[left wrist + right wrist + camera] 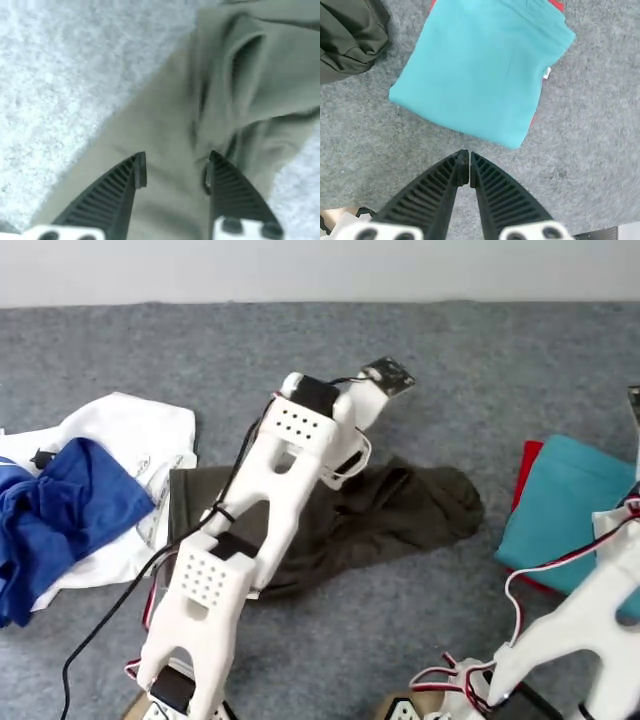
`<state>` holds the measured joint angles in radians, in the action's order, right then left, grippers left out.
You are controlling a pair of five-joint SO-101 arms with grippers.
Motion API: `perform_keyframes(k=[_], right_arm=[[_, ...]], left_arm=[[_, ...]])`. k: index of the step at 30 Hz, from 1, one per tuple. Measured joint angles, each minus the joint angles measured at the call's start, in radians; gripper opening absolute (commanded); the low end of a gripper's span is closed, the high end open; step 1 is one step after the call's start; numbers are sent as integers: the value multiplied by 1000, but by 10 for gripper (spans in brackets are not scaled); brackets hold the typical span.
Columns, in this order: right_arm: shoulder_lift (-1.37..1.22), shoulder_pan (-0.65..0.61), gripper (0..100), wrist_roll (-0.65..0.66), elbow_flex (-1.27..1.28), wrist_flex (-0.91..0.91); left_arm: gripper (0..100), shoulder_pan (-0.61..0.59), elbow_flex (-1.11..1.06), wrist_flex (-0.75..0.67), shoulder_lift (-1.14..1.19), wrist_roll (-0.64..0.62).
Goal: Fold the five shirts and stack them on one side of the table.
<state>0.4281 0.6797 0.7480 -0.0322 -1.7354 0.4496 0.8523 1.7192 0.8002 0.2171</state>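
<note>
**Olive shirt may bunch**

The olive shirt (pixel 400 505) lies crumpled at the middle of the surface (pixel 500 360). The left pincer (pixel 177 159), released, straddles its folds; pinching several layers could drag it askew. The right pincer (pixel 469 157), clenched, hangs near the teal shirt (pixel 475 75) at 3 o'clock.

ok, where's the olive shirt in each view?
High view: olive shirt mid-table, partly under the left arm.
Left wrist view: olive shirt beneath the open left tool.
Right wrist view: olive shirt at the frame's edge, beside the teal shirt.
Shared landmark: grey table cover.
</note>
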Motion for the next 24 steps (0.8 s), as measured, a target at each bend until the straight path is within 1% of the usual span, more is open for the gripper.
perform_keyframes(k=[8,10,14,20,24], right_arm=[[0,-21,15,0,0,0],[0,-21,15,0,0,0],[0,-21,15,0,0,0],[0,-23,15,0,0,0],[0,-23,15,0,0,0]], left_arm=[[206,153,12,11,0,0],[206,163,8,11,0,0],[206,106,-20,3,0,0],[206,-37,-147,-117,0,49],[206,-98,-158,-127,0,55]])
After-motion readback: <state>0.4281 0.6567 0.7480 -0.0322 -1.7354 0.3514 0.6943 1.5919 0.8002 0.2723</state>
